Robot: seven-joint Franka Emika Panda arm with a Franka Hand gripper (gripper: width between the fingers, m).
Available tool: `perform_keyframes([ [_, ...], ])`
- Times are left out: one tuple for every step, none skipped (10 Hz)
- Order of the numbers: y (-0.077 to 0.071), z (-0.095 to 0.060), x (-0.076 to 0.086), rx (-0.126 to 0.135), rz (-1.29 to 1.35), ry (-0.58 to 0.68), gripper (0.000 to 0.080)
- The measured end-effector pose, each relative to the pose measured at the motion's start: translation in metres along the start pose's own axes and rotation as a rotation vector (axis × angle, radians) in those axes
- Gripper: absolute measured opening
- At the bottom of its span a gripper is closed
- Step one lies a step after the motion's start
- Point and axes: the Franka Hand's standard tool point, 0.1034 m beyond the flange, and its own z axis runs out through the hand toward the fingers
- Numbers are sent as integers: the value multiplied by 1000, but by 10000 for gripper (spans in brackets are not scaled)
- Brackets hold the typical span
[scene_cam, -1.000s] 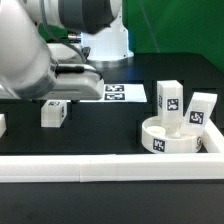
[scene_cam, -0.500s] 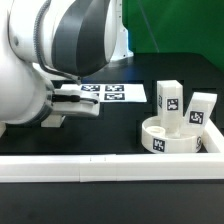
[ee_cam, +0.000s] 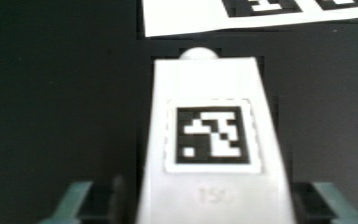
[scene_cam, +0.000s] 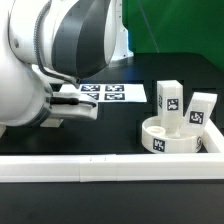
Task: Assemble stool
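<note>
surroundings: arm (scene_cam: 50,60) filling the exterior view's left, hiding the pincer there; marker board (scene_cam: 105,93) lying mid-frame on the black worktop (scene_cam: 110,130); seat disc (scene_cam: 170,135) with two leg blocks (scene_cam: 168,98) standing lower right, rail (scene_cam: 100,167) running along the front | leg block (ee_cam: 208,130): lying flat, long axis running toward the marker board, peg end leading | pincer (ee_cam: 202,200): fingers (ee_cam: 91,200) flanking the block; whether gripping, cannot tell

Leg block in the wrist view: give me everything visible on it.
The leg block looks like white plastic: a long rectangular bar with one black-and-white square tag on the face toward the camera and a small rounded peg at its far end. It lies on the black table, its peg end pointing toward the marker board. The gripper fingers flank its near end on both sides; contact can't be confirmed. In the exterior view the arm hides most of it.
</note>
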Motion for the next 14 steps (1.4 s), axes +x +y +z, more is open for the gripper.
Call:
perform_keyframes([
  [0,0,0,0,0,0,336],
  [0,0,0,0,0,0,336],
  [0,0,0,0,1,0,336],
  [-2,-2,-1,-1,0,2,336],
  [-6,-5,-3,-1,-4,4,336],
  [-12,-11,-8,-1,-5,7,336],
  [-23,-20,-16,-1,-7,13,336],
  [-35,-30,-24,-3,-18,26,337],
  [-48,-44,-38,-2,-23,35,337],
  [-53,-52,-42,-4,-33,56,337],
  [-51,-54,-37,-5,-32,87,337],
  [-50,-53,-37,-4,-30,85,337],
  [-50,-54,-31,2,-19,118,337],
  [-51,-54,-26,15,-2,197,337],
])
